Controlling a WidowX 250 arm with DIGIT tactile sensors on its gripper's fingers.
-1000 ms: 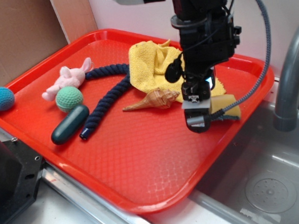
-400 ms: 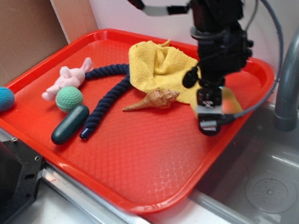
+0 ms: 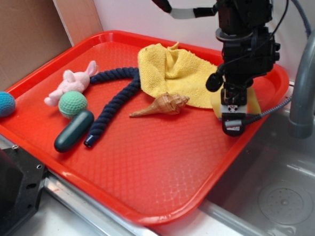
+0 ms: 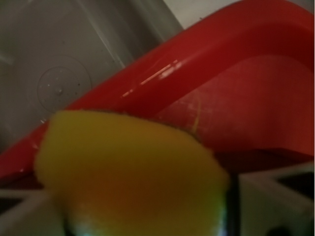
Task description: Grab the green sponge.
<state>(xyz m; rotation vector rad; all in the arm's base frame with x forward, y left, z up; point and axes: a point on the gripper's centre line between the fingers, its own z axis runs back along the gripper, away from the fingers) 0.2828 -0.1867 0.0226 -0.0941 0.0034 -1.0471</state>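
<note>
While the arm is hanging over the 3 o'clock side of the red tray, we are seeing the gripper pointing down with the green sponge pinched between its fingers; the yellow foam is showing on either side of the black fingers, just above the tray's rim. Through the wrist camera we are seeing the sponge as a blurred yellow mass filling the lower frame, with the tray rim and the metal sink behind it. At 9 o'clock from the sponge, the yellow cloth is lying crumpled, and the seashell is resting just at the cloth's 6 o'clock edge. Farther toward 9 o'clock we are finding the navy rope, the pink plush, the green crocheted ball, the dark capsule and the blue ball.
</note>
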